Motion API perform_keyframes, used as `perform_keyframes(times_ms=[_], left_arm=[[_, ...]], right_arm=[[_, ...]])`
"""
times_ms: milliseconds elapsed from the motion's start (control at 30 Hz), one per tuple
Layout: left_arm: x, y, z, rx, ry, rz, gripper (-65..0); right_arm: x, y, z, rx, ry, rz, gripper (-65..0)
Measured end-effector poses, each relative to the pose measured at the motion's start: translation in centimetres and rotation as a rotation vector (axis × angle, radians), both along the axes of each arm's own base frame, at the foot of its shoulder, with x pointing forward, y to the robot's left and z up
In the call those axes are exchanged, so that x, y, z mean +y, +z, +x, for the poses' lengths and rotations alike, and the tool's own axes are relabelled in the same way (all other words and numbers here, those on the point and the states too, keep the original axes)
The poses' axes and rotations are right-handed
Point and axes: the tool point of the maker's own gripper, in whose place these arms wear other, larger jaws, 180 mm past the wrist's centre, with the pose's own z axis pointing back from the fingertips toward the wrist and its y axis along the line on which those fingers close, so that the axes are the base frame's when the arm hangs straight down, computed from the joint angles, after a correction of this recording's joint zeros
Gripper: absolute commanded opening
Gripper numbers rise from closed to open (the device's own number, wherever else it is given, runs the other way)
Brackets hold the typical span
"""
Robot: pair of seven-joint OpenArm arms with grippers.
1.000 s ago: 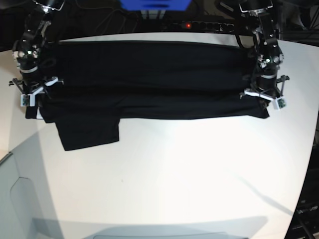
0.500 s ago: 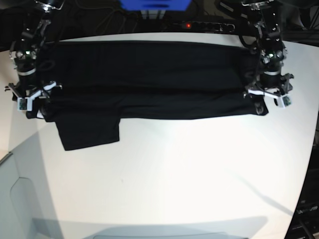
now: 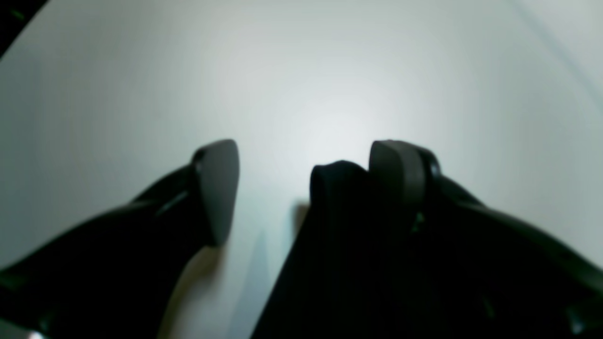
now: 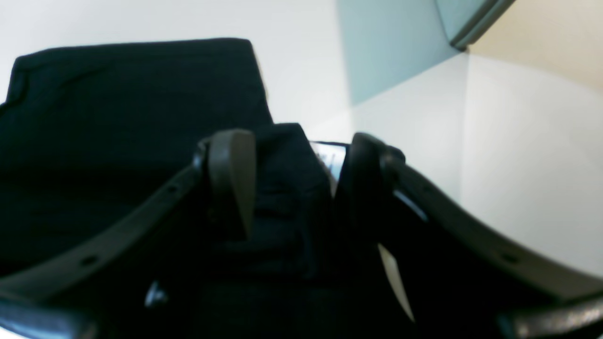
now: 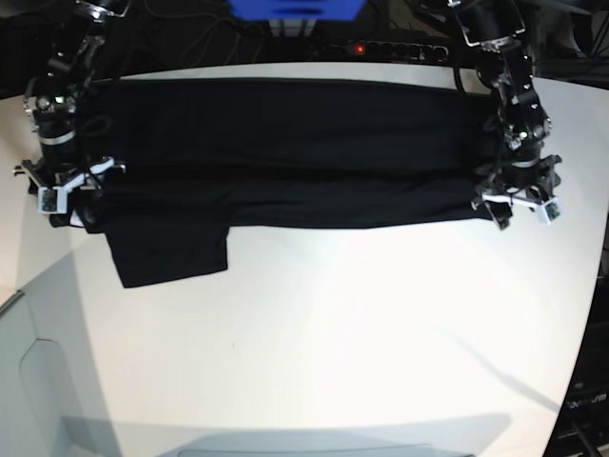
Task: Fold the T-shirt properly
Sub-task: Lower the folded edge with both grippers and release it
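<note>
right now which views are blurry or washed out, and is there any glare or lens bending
Left wrist view: soft focus, claw fingers dark and blurred, bright glare on the table. Right wrist view: near claw blurred, shirt an almost detailless black. Base view: sharper, table edges bowed by the lens, centre of the table washed out.

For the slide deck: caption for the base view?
Both hands, left hand and right hand, open at the ends of the lengthwise-folded T-shirt.
</note>
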Motion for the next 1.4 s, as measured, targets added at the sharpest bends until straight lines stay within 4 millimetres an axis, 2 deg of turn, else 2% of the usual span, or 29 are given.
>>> perform_keyframes(times_ms=[67, 233, 300, 500, 633, 700, 800, 933, 1067, 1200, 1400], left_arm=[[-0.3, 0.0, 0.3, -0.003, -0.009, -0.005, -30.9], [-2.5, -0.5, 1.1, 0.004, -0.069, -0.024, -56.2], [-2.5, -0.6, 1.1, 0.007, -0.07, -0.022, -65.0], [-2.5, -0.1, 0.9, 0.001, -0.071, -0.012, -64.9], [-2.1, 2.8, 0.5, -0.065, -0.07, 0.025, -64.9], [-1.0, 4.1, -0.1, -0.087, -0.041, 0.054, -64.9], [-0.7, 5.1, -0.3, -0.106, -0.042, 0.073, -64.9], [-1.0, 4.9, -0.5, -0.101, -0.047, 0.066, -64.9], [-1.0, 4.7, -0.8, -0.091, -0.046, 0.066, -64.9], [-1.1, 4.7, -0.7, -0.093, -0.047, 0.065, -64.9], [-1.1, 4.4, -1.1, -0.082, -0.046, 0.066, -64.9]], right_arm=[[0.0, 0.0, 0.0, 0.002, 0.0, -0.001, -32.1], [-0.2, 0.0, -0.1, 0.001, -0.004, -0.004, -32.1], [-0.2, 0.1, 0.0, 0.0, -0.004, -0.004, -32.1], [-0.2, 0.8, 0.2, -0.014, 0.0, -0.014, -31.7], [0.1, 3.9, 2.1, -0.112, 0.011, -0.033, -30.7], [0.2, 4.3, 3.0, -0.117, 0.011, -0.026, -28.1], [0.0, 1.4, 4.2, 0.036, -0.003, 0.001, -26.9], [0.6, 0.2, 7.0, 0.127, 0.076, 0.015, -26.9], [0.6, -2.4, 7.9, 0.255, 0.092, 0.004, -26.9], [1.1, -3.8, 9.2, 0.299, 0.123, 0.014, -26.9], [1.1, -7.2, 8.1, 0.403, 0.131, 0.045, -26.9]])
